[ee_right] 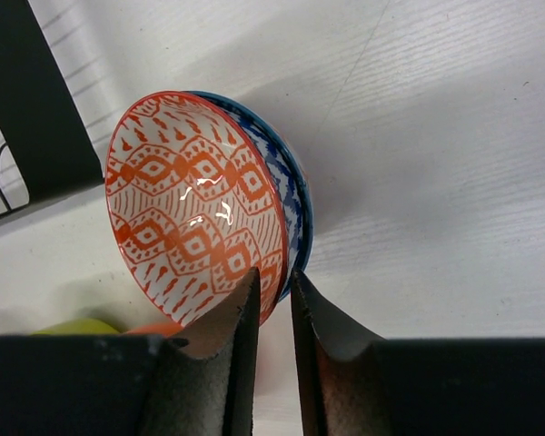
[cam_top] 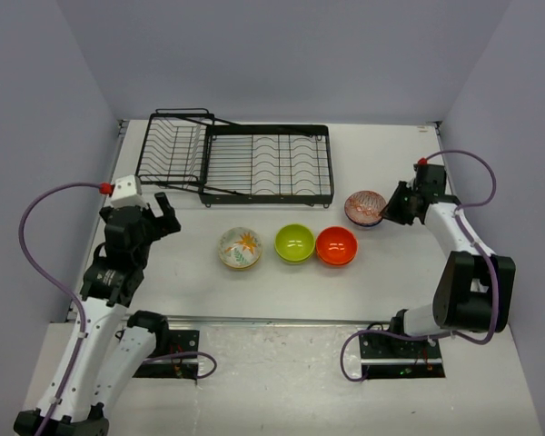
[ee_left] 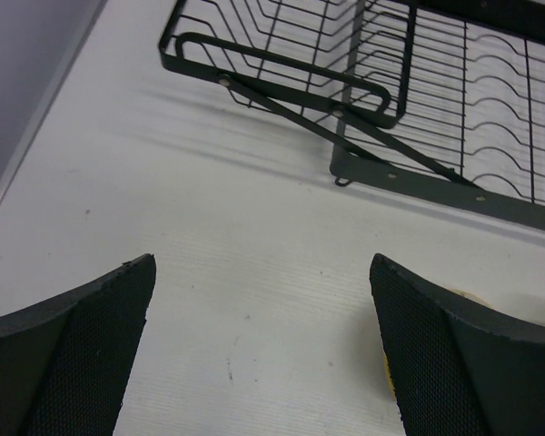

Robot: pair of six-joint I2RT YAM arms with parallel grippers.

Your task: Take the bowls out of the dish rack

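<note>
The black wire dish rack (cam_top: 236, 163) stands at the back with no bowls in it. Three bowls sit in a row on the table: cream floral (cam_top: 240, 247), lime green (cam_top: 294, 242), orange-red (cam_top: 336, 245). My right gripper (cam_top: 386, 212) is shut on the rim of a fourth bowl (cam_top: 364, 208), which is orange-patterned and sits in a blue-patterned one. In the right wrist view this bowl (ee_right: 200, 204) is tilted, its rim pinched between my gripper's (ee_right: 272, 286) jaws. My left gripper (cam_top: 159, 213) is open and empty left of the row; it shows over bare table in the left wrist view (ee_left: 263, 336).
The rack's angled basket corner (ee_left: 345, 100) lies ahead of the left gripper. Purple cables loop from both arms. Side walls close the table at left and right. The rack's edge (ee_right: 27, 109) is left of the held bowl.
</note>
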